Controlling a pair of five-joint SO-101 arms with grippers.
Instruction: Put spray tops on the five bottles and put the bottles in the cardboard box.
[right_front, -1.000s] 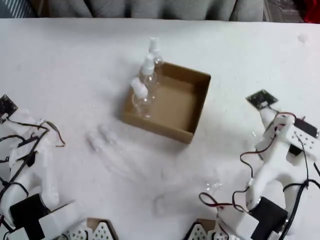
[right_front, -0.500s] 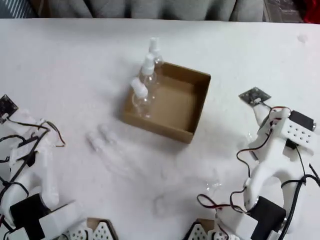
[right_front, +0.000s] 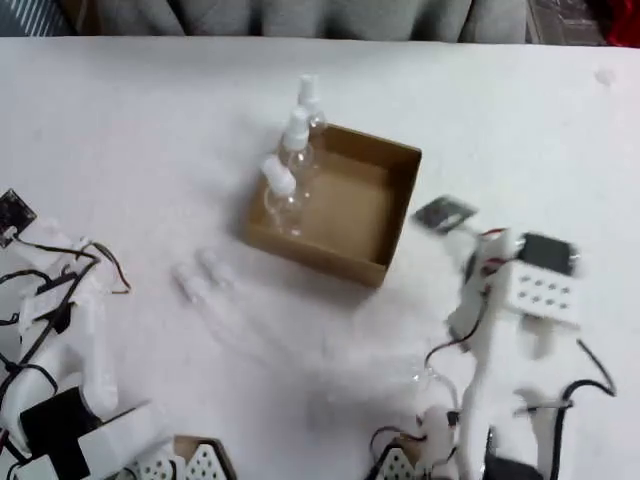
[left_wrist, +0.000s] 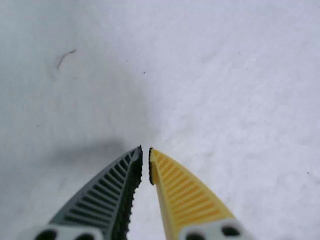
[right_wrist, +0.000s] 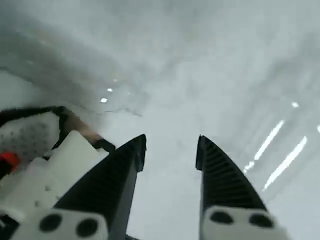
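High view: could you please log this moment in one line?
bottles: three with spray tops, by cardboard box | left gripper: shut | right gripper: open

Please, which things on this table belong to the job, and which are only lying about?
Job: cardboard box; three standing bottles with spray tops, at its left wall; two bottles lying on the table.
Lying about: a small white speck near the table's far edge.

1. Bright, flat light from above bleaches the white table, and shadows barely show on it.
2. Ahead of the left gripper, a soft grey shadow pools on its grey-finger side, while the yellow-finger side lies brightly lit.
3. Beyond the right gripper, white glare streaks cut across dim grey ground.
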